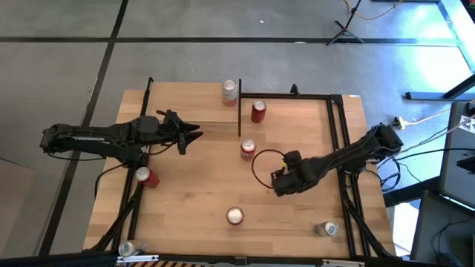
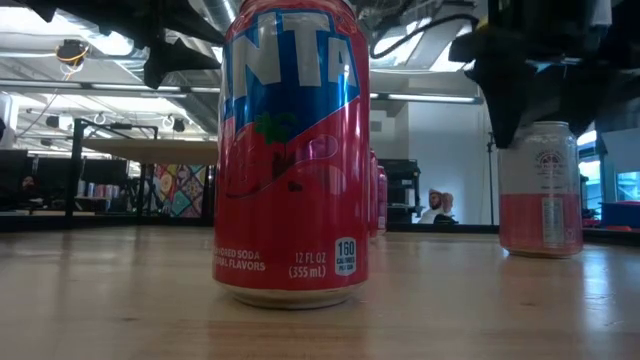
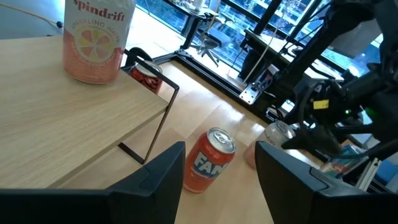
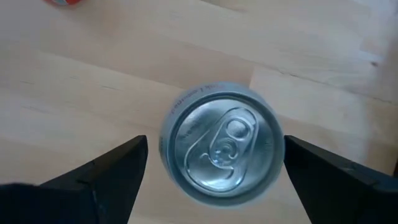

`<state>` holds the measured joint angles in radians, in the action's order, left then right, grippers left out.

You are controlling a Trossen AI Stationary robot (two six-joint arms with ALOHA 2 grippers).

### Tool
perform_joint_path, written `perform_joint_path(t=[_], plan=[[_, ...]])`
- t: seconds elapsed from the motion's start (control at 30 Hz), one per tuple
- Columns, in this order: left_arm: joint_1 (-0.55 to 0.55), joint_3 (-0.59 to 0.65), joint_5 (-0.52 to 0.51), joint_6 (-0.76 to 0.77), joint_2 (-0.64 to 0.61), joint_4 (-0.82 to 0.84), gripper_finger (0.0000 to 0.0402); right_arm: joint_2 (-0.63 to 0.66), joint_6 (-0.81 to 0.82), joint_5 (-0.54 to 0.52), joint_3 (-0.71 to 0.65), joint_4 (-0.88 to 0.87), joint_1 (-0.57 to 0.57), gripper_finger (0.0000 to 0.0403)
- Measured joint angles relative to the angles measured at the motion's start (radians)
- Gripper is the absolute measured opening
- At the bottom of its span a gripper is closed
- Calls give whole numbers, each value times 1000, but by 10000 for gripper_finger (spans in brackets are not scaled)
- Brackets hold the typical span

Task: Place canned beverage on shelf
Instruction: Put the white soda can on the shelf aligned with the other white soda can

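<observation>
The shelf (image 1: 193, 104) is a light-wood board with black posts at the table's far left. A pink and white can (image 1: 230, 90) stands on its far right corner and shows in the left wrist view (image 3: 93, 37). My left gripper (image 1: 194, 133) is open and empty over the shelf's near edge (image 3: 221, 155). An orange can (image 3: 208, 160) stands on the table beyond it. My right gripper (image 1: 282, 182) points down, open, over an upright pink and white can (image 4: 221, 146). Its fingers stand on either side of the can, apart from it. The can also shows in the low view (image 2: 540, 190).
Red cans stand on the table beside the shelf (image 1: 258, 111), at mid-table (image 1: 248, 149), near the front (image 1: 234, 216) and at the left (image 1: 146, 176). Silver cans stand at the front right (image 1: 326, 228) and front left (image 1: 128, 248). A black cable loop (image 1: 260, 167) lies by my right gripper.
</observation>
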<state>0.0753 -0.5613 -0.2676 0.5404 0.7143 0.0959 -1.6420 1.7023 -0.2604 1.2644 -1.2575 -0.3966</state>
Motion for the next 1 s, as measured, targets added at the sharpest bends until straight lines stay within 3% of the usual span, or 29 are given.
perform_joint_path(t=[0.1,0.3,0.43,0.7,1.0], plan=[[0,0,0,0,0,0,188,-9,-2,0,0,-1,6,342],[0,0,0,-1,0,0,188,-8,-71,-1,2,-12,13,242],[0,0,0,-1,0,0,188,-8,-197,-11,2,1,13,238],[0,0,0,-1,0,0,188,-2,-694,2,2,113,31,238],[0,0,0,-1,0,0,188,1,-1316,151,10,364,79,238]])
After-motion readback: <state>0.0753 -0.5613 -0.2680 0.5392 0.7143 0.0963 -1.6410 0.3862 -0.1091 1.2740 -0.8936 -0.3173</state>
